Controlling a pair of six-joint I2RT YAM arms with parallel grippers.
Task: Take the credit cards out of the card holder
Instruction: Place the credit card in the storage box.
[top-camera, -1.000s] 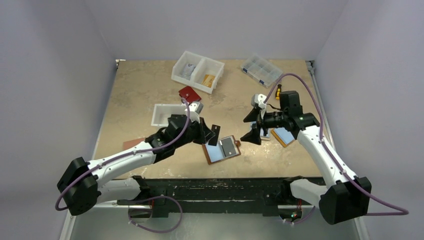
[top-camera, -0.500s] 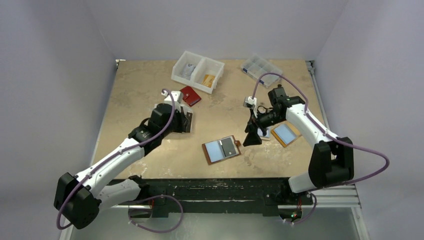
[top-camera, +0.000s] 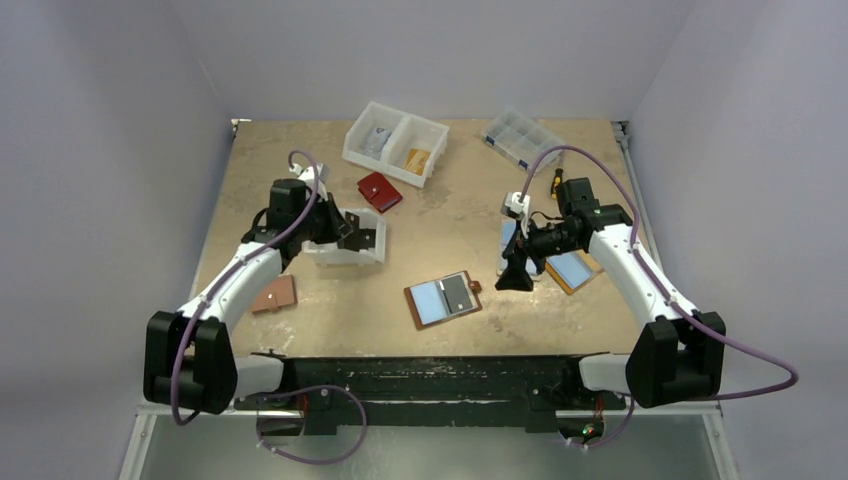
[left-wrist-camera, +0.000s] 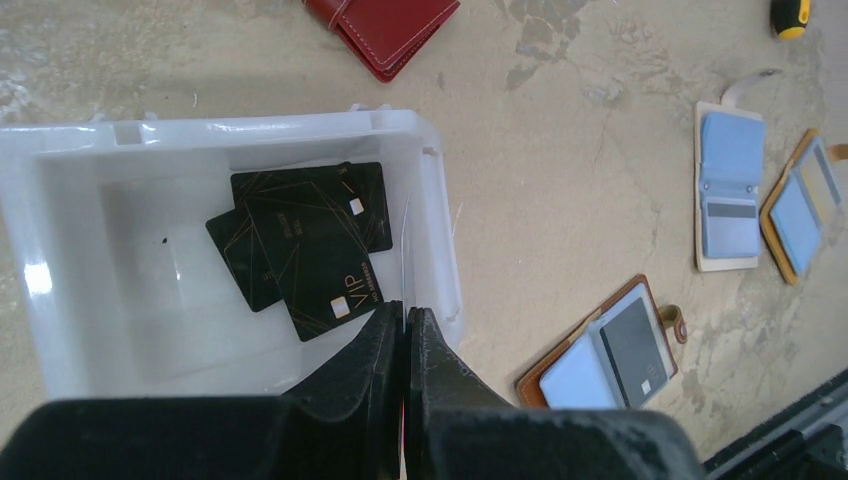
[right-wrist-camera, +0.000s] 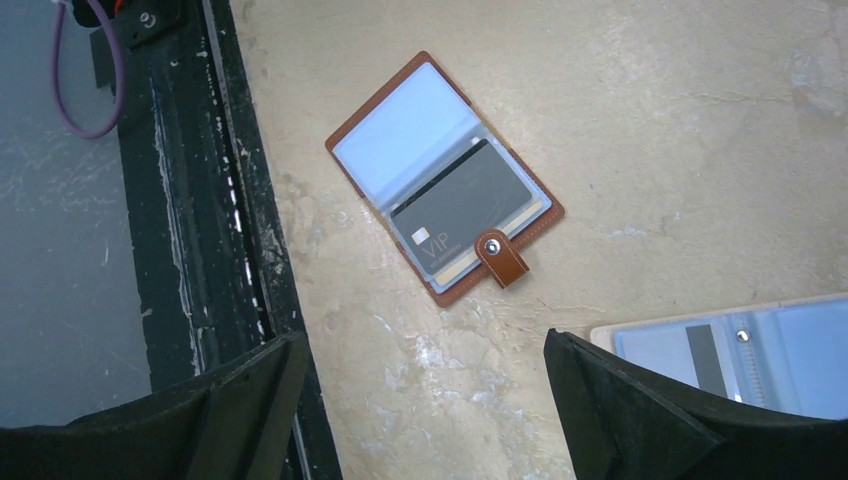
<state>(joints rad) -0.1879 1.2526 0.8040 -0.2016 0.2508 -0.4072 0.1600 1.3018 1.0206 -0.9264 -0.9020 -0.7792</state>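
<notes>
Left end effector (left-wrist-camera: 404, 322): fingers pressed together on a thin credit card (top-camera: 363, 240), seen edge-on, over a white bin (left-wrist-camera: 437, 230). Overlapped dark credit cards (left-wrist-camera: 300, 240) lie inside the bin.

Right end effector (right-wrist-camera: 422, 355): fingers spread wide, holding nothing, hovering above the surface (right-wrist-camera: 650, 120).

The card holder (right-wrist-camera: 400, 135) lies open near the middle of the surface's near edge, with one dark card (right-wrist-camera: 465, 205) in its tabbed half. A red wallet (left-wrist-camera: 385, 25) lies just beyond the bin.
</notes>
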